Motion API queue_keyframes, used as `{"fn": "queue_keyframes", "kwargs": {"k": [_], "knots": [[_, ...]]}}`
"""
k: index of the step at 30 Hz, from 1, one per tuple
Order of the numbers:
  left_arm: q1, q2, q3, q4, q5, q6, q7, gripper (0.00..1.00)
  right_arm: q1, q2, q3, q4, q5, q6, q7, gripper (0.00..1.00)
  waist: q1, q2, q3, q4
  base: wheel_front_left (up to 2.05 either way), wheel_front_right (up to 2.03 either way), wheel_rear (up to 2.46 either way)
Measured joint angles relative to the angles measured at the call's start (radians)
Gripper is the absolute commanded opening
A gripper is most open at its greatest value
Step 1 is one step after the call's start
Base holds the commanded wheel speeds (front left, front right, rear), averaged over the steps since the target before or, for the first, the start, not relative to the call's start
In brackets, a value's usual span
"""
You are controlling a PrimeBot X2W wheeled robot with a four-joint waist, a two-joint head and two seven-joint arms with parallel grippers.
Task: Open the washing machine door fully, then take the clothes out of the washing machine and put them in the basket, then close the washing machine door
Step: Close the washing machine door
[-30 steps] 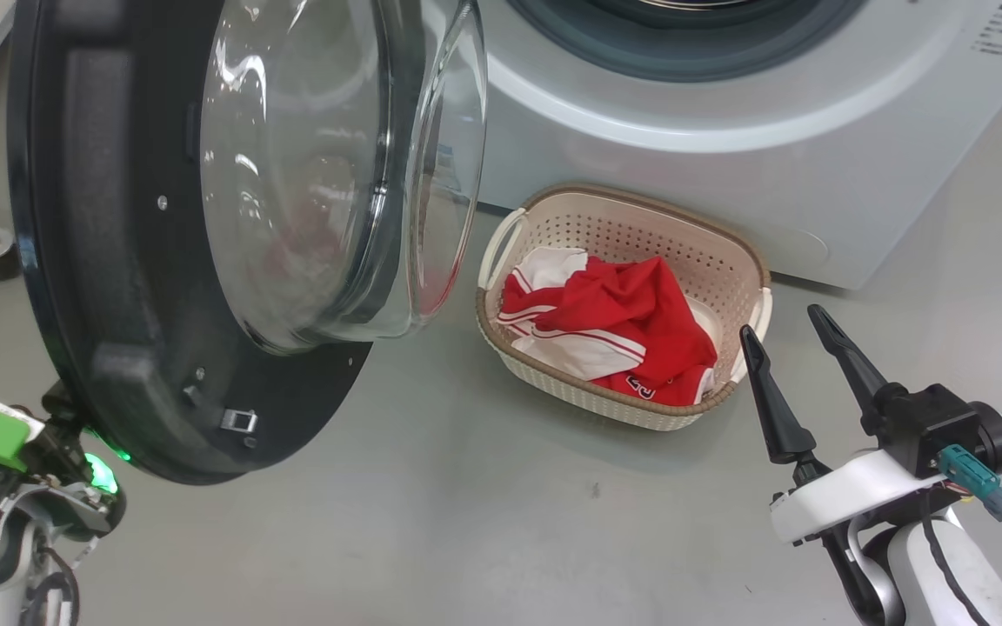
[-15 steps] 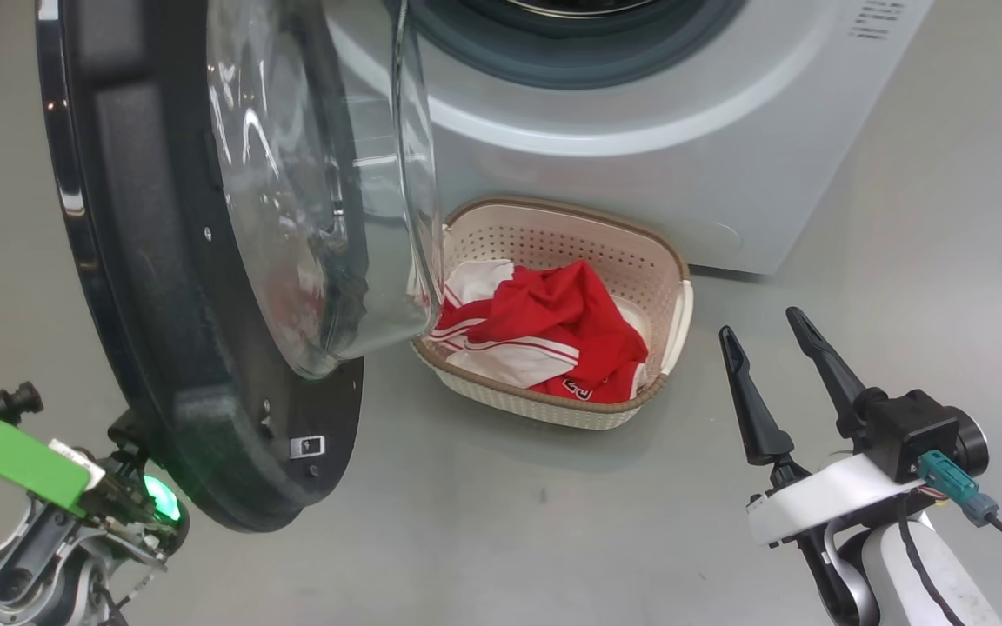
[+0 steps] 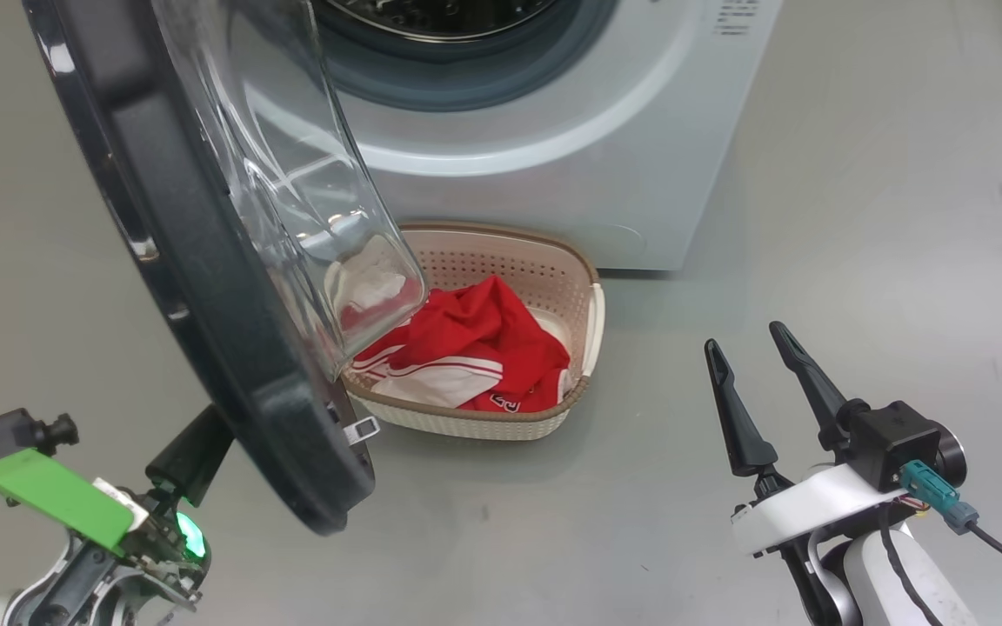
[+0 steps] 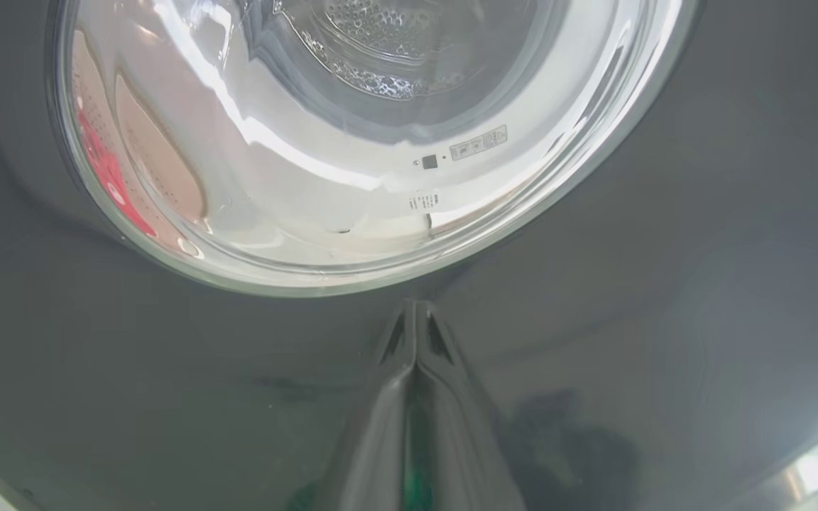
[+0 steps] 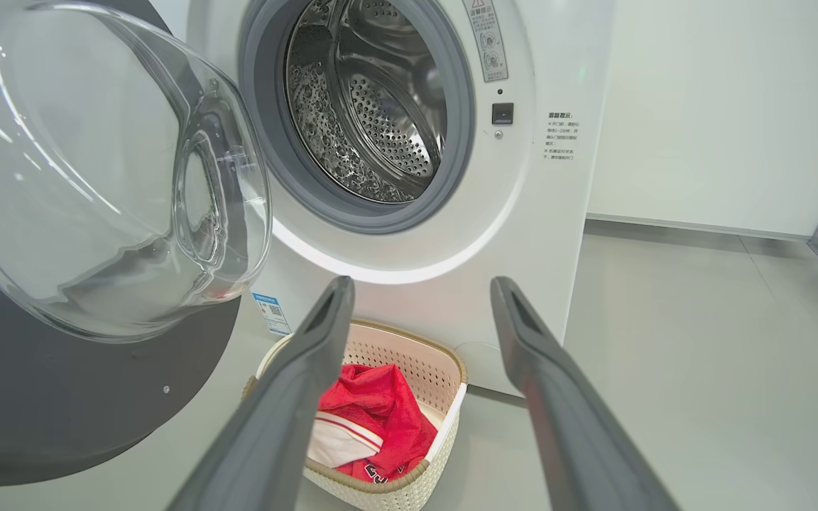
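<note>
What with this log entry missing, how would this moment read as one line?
washing machine door: part open, not yet closed; left end effector: shut, at its rim; right end effector: open, empty; clothes: in basket

- You get bright, even overhead light in the head view; the basket casts only a soft shadow on the floor.
- White glare streaks the glass of the washing machine door; its dark rim looks dim and murky in your left wrist view.
- Your right wrist view bows lines at its edges, and the right gripper, close to the lens, looks soft.
</note>
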Motion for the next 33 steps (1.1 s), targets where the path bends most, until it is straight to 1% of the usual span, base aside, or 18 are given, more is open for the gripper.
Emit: {"fn": "queue_keyframes", "kwargs": {"k": [7, 9, 19, 26, 30, 33], "knots": [[0.017, -0.009, -0.033, -0.017, 0.040, 0.000, 0.017, 0.00, 0.000, 0.009, 0.009, 0.008, 0.001, 0.000, -0.005, 1.00, 0.0000, 0.0000, -0.011, -0.075, 0.00, 0.00, 0.00], [0.017, -0.013, -0.040, -0.021, 0.043, 0.000, 0.021, 0.00, 0.000, 0.014, 0.014, 0.012, 0.004, 0.000, -0.008, 1.00, 0.0000, 0.0000, -0.011, -0.108, 0.00, 0.00, 0.00], [0.007, -0.012, -0.038, -0.027, 0.055, 0.000, 0.025, 0.00, 0.000, 0.023, 0.016, 0.012, 0.020, -0.008, -0.016, 1.00, 0.0000, 0.0000, 0.007, -0.228, 0.00, 0.00, 0.00], [-0.061, -0.010, -0.011, -0.012, 0.055, 0.000, 0.014, 0.00, -0.019, 0.030, 0.015, 0.011, 0.036, -0.009, -0.027, 1.00, 0.0000, 0.0000, 0.043, -0.312, 0.00, 0.00, 0.00], [-0.109, 0.002, 0.010, 0.003, 0.056, 0.000, 0.006, 0.00, -0.028, 0.031, 0.014, 0.010, 0.045, -0.009, -0.028, 1.00, 0.0000, 0.0000, 0.070, -0.358, 0.00, 0.00, 0.00], [-0.149, 0.010, 0.013, 0.014, 0.056, 0.000, 0.006, 0.00, -0.034, 0.032, 0.013, 0.010, 0.053, -0.016, -0.031, 1.00, 0.0000, 0.0000, 0.094, -0.388, 0.00, 0.00, 0.00]]}}
